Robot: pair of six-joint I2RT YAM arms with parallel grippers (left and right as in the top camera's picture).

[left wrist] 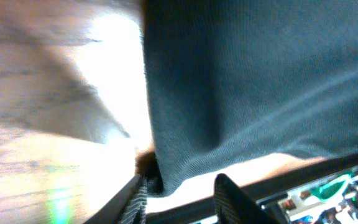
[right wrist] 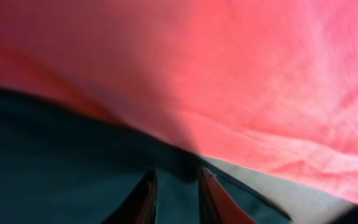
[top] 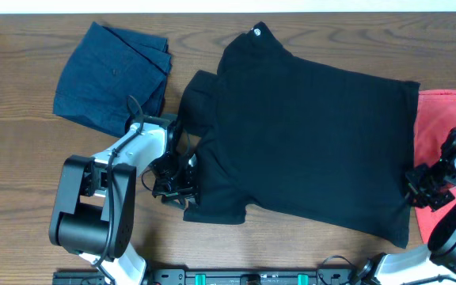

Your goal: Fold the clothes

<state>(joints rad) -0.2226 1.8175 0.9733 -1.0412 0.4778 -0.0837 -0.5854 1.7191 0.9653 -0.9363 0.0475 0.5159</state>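
Observation:
The black T-shirt (top: 307,134) lies spread across the middle of the table, its collar toward the left. My left gripper (top: 174,184) sits at the shirt's left sleeve near the front. In the left wrist view the left gripper (left wrist: 182,183) is open, and the shirt's edge (left wrist: 260,81) hangs down beside the left finger. My right gripper (top: 419,188) rests at the shirt's right edge, where it meets the coral-red T-shirt (top: 442,119). In the right wrist view the right gripper (right wrist: 176,177) has its jaws slightly apart over black cloth (right wrist: 55,155), with red cloth (right wrist: 229,68) just beyond.
A folded navy-blue garment (top: 109,75) lies at the back left on the brown wooden table (top: 22,158). The left arm's black base (top: 93,210) stands at the front left. A black rail with green parts (top: 236,277) runs along the front edge.

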